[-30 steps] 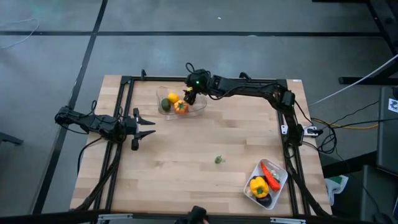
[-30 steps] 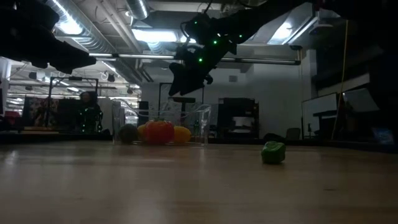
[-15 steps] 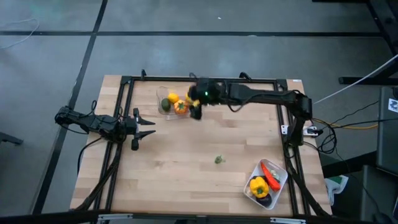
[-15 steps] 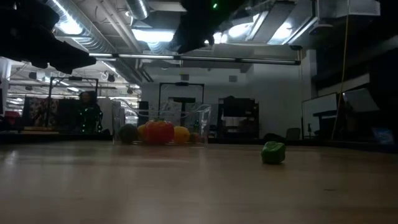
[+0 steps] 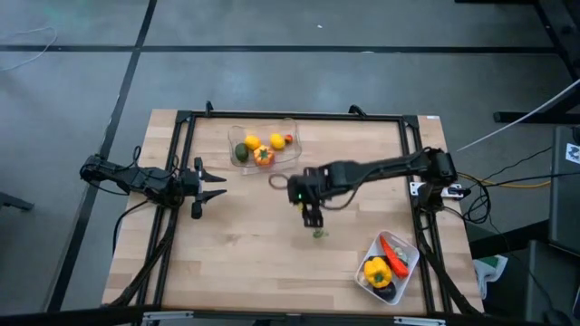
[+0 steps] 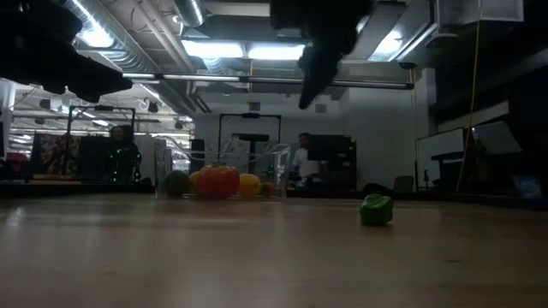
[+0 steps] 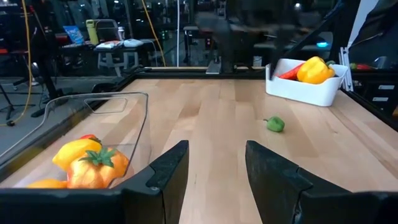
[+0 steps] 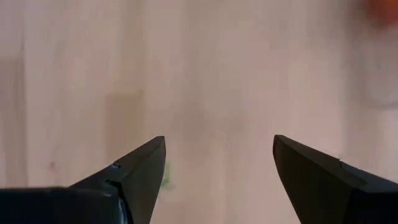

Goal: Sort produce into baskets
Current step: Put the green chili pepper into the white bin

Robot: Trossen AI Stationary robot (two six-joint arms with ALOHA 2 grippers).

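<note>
A small green produce piece point(image 5: 319, 233) lies alone on the wooden table; it also shows in the low view point(image 6: 376, 209) and the left wrist view point(image 7: 275, 124). The clear tub point(image 5: 288, 154) at the far side holds yellow, orange, green and red pieces. The white tray point(image 5: 405, 273) at the near right holds a yellow pepper, a red piece and a dark one. My right gripper point(image 5: 310, 217) is open and empty, above the table just beyond the green piece point(image 8: 165, 177). My left gripper point(image 5: 216, 186) is open and empty at the table's left.
A black frame point(image 5: 181, 163) runs along the table's left, far and right sides. Bare wood lies between the tub and the tray. A person point(image 6: 301, 158) stands in the room behind the table.
My right gripper has left the clear tub and gone toward the table's near edge and a little to the right, ending above the table beside the lone green piece. A yellow piece and a small red one now show in the tub where it was.
</note>
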